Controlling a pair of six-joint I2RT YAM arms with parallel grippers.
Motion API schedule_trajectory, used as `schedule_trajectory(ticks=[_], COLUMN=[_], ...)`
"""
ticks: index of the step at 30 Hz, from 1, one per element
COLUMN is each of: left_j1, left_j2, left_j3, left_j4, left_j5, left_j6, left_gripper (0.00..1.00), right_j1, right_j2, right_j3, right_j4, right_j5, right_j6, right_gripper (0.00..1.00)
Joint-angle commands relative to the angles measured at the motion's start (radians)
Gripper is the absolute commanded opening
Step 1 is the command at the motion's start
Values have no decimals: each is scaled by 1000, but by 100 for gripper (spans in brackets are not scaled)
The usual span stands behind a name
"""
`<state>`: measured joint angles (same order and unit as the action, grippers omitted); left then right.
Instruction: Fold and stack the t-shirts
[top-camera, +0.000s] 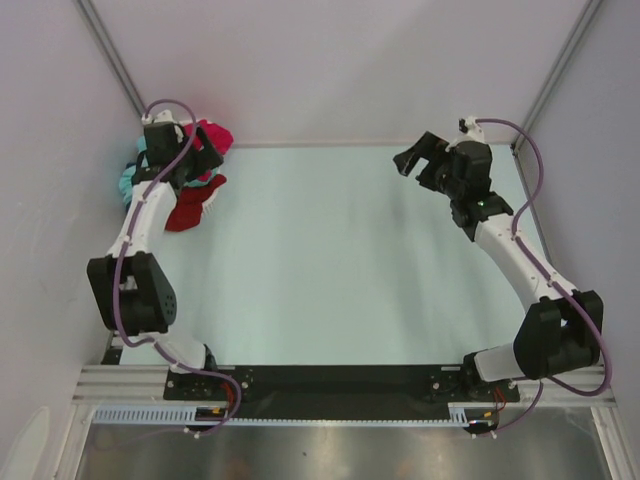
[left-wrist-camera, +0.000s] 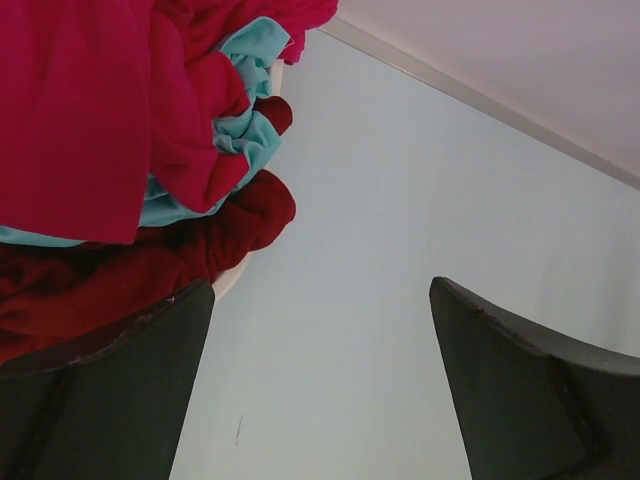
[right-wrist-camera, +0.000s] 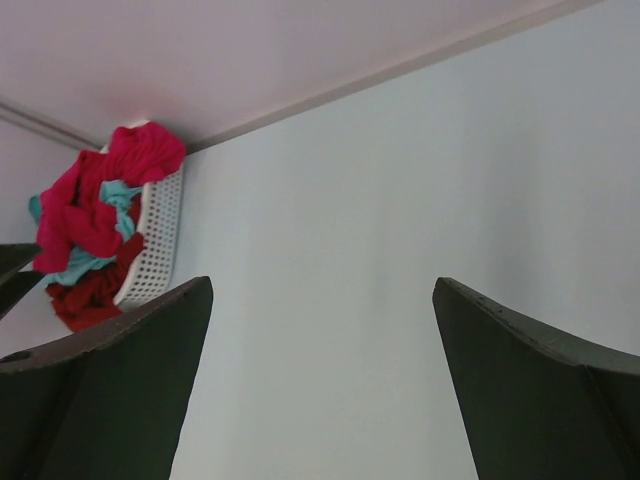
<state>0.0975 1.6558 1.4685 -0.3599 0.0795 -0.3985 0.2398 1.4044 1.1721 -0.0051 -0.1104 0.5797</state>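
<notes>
Nearest the overhead camera, two robot arms stood bolted at the near edge of a pale table (top-camera: 340, 270). At far left, the left arm (top-camera: 140, 225) reached to the table's back left corner, where the t-shirts (top-camera: 213, 136) lay heaped in a white basket (right-wrist-camera: 160, 240). The left gripper (left-wrist-camera: 318, 290) hung just beside that heap, its fingers spread wide and released, grasping nothing, with bare table showing between them. In its wrist view, the crimson-pink shirt (left-wrist-camera: 70, 100) lay on top of the pile. The teal shirt (left-wrist-camera: 250, 135) showed in folds beneath it, and the maroon shirt (left-wrist-camera: 110, 285) spilled lowest, over the basket's rim. Whether the maroon cloth touched the left finger could not be told. At right, the right arm (top-camera: 510, 250) reached toward the table's back right, well apart from the pile. The right gripper (right-wrist-camera: 320, 285) was likewise spread wide and released, holding nothing, and its camera looked across the table toward the basket in the far corner.
</notes>
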Motion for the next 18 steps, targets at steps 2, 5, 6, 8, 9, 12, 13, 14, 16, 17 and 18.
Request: schedule_trajectory(ticks=[2,5,6,8,9,12,13,14,16,17,18], left_j1=[-8,-45,-62,-151,-182,-269,-284,-292,-308,-308,-308], left_j2=[-22,-103,-131,-230,-267,-392,-445,-465,-501,-528,-544], left_j3=[-29,-123,-155,-264,-299,-466,-541,-572,-629,-642,-651], left_j4=[15,12,12,16,16,65,84,113,110,107,104], left_j5=[5,14,2,-59,-76,-140,-118,-106,-112,-109,-101], left_j6=[30,7,0,-34,-49,-160,-201,-215,-238,-243,-243], left_gripper=[97,97,97,96,96,96,95,94,93,93,93], right_j1=[-31,-31,-31,-33,-33,-36,-36,-34,-30,-31,-31], right_j2=[-38,-102,-134,-166,-186,-173,-159,-145,-113,-108,-107], right_j3=[38,3,-14,-67,-89,-140,-115,-98,-65,-51,-54], right_j4=[-119,-164,-168,-156,-109,37,53,57,22,11,10], right_j5=[94,103,107,162,185,221,175,157,147,143,140], right_j6=[-75,-116,-122,-130,-124,-67,-76,-108,-115,-113,-112], right_gripper=[100,100,100,100,100,100,100,100,100,100,100])
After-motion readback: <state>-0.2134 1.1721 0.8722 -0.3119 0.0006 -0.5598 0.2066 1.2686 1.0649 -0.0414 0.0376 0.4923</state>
